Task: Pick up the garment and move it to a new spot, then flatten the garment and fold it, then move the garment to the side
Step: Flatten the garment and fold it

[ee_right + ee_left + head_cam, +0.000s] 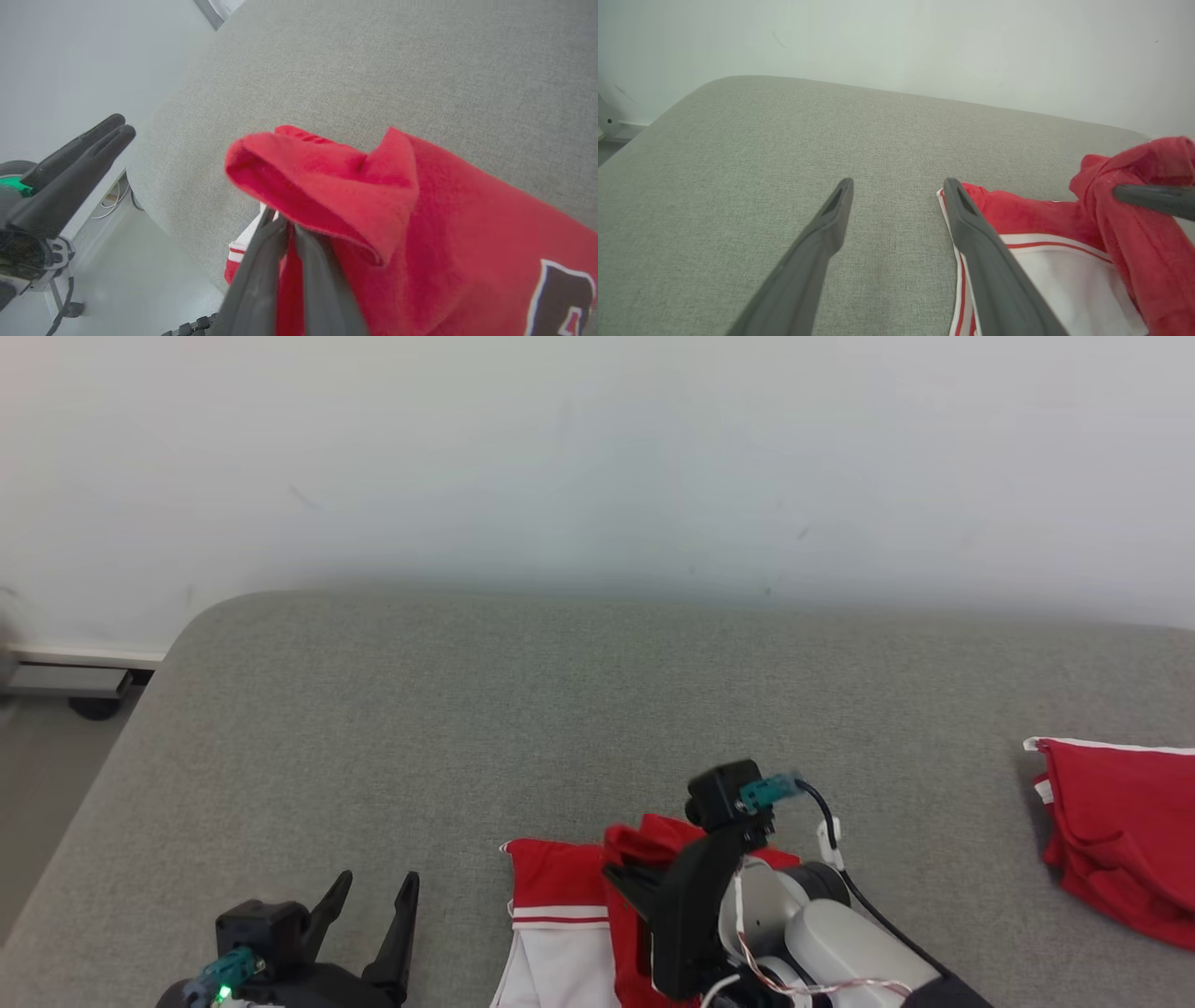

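The garment (555, 882) is red fleece with a white, red-striped panel, and it lies at the near edge of the grey padded surface (467, 709). My right gripper (618, 875) is shut on a raised fold of it. In the right wrist view the fingers (261, 266) pinch the red cloth (373, 196), which bunches over their tips. My left gripper (373, 903) stands open just left of the garment with nothing in it. In the left wrist view its right finger (971, 224) sits at the garment's left hem (1031, 217).
A second red garment (1120, 840) with white trim lies folded at the surface's right edge. The surface's rounded left corner drops to the floor (37, 784). A pale wall (597, 457) runs behind. Bare grey surface stretches ahead and to the left.
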`<state>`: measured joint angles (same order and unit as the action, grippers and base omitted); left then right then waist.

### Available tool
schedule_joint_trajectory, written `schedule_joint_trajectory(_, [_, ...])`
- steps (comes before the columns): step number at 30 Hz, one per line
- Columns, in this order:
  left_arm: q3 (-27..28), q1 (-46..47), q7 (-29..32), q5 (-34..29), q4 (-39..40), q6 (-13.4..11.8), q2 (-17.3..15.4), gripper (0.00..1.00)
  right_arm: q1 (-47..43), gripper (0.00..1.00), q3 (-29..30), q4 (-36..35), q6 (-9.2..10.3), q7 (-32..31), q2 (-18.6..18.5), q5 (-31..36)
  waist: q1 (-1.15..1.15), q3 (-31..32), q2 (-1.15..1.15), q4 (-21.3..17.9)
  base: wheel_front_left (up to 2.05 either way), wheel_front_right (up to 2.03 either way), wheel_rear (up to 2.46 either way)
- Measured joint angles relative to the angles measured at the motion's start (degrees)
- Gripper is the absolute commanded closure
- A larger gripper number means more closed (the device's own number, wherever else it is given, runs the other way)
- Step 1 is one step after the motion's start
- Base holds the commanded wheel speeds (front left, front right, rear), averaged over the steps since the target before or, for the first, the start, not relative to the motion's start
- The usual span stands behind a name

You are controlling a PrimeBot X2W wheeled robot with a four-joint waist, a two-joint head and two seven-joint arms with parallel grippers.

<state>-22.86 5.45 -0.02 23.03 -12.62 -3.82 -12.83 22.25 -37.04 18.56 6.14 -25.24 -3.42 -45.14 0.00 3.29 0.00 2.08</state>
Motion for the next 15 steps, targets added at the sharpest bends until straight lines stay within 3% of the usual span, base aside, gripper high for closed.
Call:
schedule_joint_trajectory(4, [-0.2,1.3,0.1,-0.1,-0.2,0.3,0.1,0.00,4.3,1.00,-3.2,1.6,0.93,1.9,0.0,-3.6,0.00,-0.5,0.00,1.3,0.00,0.00,0.00])
schedule_joint_trajectory(15, [-0.3,2.2,0.3,-0.1,-1.2,0.4,0.4,0.00,8.4,1.00,-10.2,7.4,1.00,5.3,-0.1,-11.0,0.00,-1.3,0.00,3.5,0.00,0.00,0.00])
